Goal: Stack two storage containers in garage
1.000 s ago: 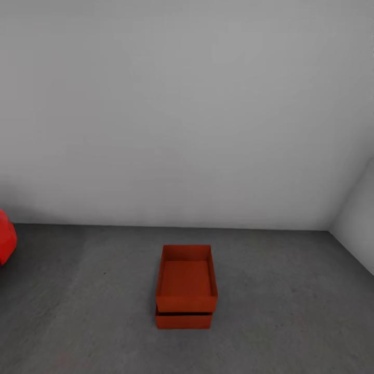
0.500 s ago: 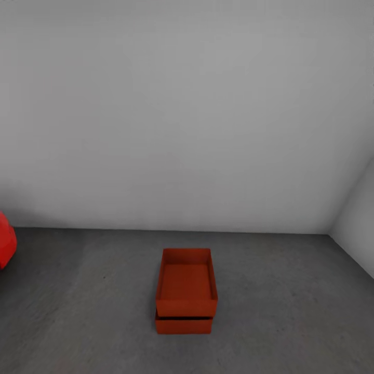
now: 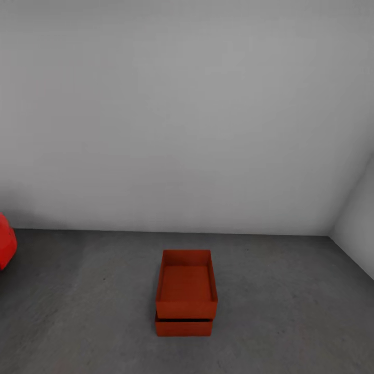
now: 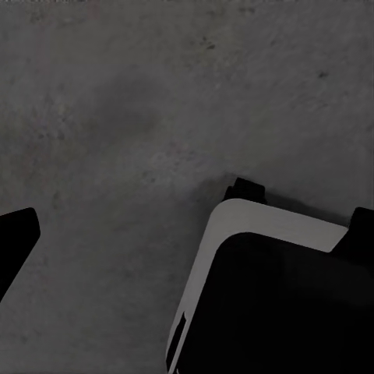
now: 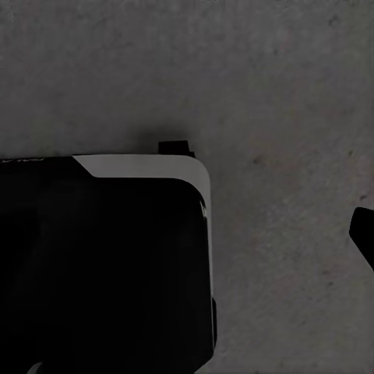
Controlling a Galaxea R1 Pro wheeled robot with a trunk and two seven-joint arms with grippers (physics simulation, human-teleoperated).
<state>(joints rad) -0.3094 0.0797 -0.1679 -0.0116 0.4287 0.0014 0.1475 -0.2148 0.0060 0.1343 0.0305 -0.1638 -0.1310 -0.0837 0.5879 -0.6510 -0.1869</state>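
Note:
The two storage containers stand stacked on the dark grey concrete floor (image 3: 93, 311) of the garage, in the lower middle of the head view. The upper red-orange container (image 3: 186, 284) is open-topped and empty. It sits on the lower container (image 3: 183, 328), overhanging it slightly at the right. My left gripper (image 4: 195, 218) hangs over bare floor with its black fingertips (image 4: 17, 238) far apart and nothing between them. My right gripper (image 5: 187, 226) shows one fingertip (image 5: 363, 234) at the picture's edge, also over bare floor.
A plain white wall (image 3: 187, 114) rises close behind the stack and meets a side wall (image 3: 358, 228) at the right. Part of a red car (image 3: 5, 246) shows at the left edge. My black-and-white base (image 4: 273, 304) (image 5: 101, 265) shows below both wrists.
The whole head picture has slid slightly downward, so the camera has moved. The stacked containers stay as they were.

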